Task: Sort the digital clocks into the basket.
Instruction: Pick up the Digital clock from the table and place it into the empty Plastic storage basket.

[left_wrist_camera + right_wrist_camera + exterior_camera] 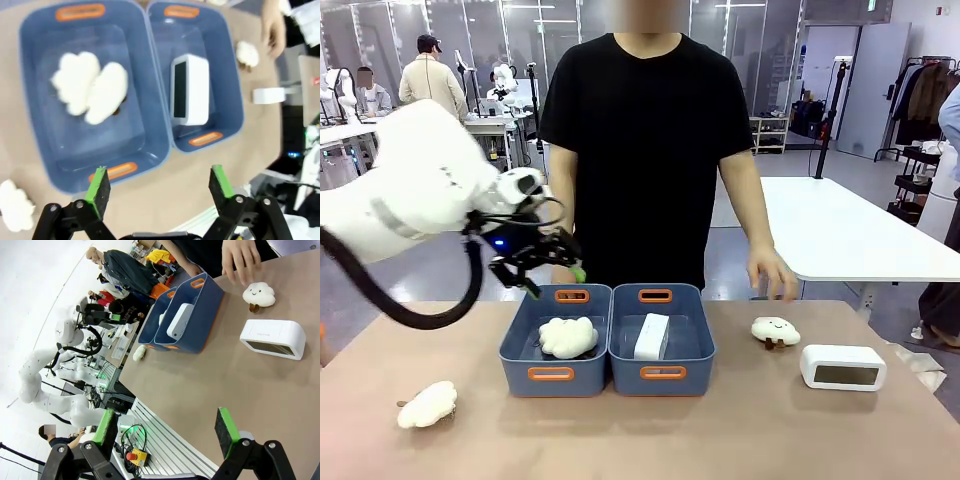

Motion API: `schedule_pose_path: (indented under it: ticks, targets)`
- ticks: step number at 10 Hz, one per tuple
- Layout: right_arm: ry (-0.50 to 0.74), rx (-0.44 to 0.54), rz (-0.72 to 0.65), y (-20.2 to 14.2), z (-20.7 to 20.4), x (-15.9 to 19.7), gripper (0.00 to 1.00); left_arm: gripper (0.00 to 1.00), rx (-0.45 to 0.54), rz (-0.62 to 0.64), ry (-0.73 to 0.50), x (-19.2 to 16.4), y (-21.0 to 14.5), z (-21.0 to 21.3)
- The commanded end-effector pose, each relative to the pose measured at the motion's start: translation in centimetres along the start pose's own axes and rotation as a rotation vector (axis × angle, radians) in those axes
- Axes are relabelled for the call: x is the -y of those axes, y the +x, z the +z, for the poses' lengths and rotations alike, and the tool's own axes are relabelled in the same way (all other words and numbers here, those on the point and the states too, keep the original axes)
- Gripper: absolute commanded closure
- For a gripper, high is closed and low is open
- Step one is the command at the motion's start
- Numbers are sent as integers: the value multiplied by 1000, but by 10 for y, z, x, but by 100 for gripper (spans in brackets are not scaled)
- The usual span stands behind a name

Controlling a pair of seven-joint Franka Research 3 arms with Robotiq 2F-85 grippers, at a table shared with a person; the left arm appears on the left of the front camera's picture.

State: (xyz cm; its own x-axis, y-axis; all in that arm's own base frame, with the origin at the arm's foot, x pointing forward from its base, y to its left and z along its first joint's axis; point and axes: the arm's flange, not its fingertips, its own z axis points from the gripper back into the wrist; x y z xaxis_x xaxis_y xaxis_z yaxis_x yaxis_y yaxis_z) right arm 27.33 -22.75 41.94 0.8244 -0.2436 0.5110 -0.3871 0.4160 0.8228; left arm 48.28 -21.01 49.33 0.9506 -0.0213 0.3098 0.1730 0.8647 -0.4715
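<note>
I count two digital clocks: one clock (652, 336) in right basket (661, 374), other clock (843, 367) on the surface (720, 430). My left pincer (556, 281) hangs open above left basket (551, 375); right pincer (166, 422) open too.

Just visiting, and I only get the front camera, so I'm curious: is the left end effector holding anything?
Observer: No, the left end effector is open and empty.
Operator: Which way does the clock in the basket face?
Observer: The clock in the basket turns its dark window toward the neighbouring basket.
Operator: And the right arm?
Observer: The right end effector is open and empty, above the table, the other clock ahead of it.
</note>
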Motion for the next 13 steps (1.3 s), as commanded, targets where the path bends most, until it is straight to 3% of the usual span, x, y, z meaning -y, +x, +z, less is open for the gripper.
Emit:
schedule_pose_path:
  ticks: [1, 4, 6, 8, 11, 13]
  targets:
    - [10, 8, 14, 2, 1, -1, 0, 0, 81, 64, -71, -55, -15, 33]
    - [10, 8, 14, 2, 1, -1, 0, 0, 268, 239, -247, -161, -31, 97]
    - [10, 8, 14, 2, 1, -1, 0, 0, 259, 183, -400, -224, -44, 109]
    - [10, 8, 14, 2, 1, -1, 0, 0, 270, 284, -523, -287, -60, 108]
    - [10, 8, 14, 2, 1, -1, 0, 0, 381, 298, -645, -342, -101, 127]
    - [10, 8, 14, 2, 1, -1, 0, 0, 426, 330, -654, -362, -117, 142]
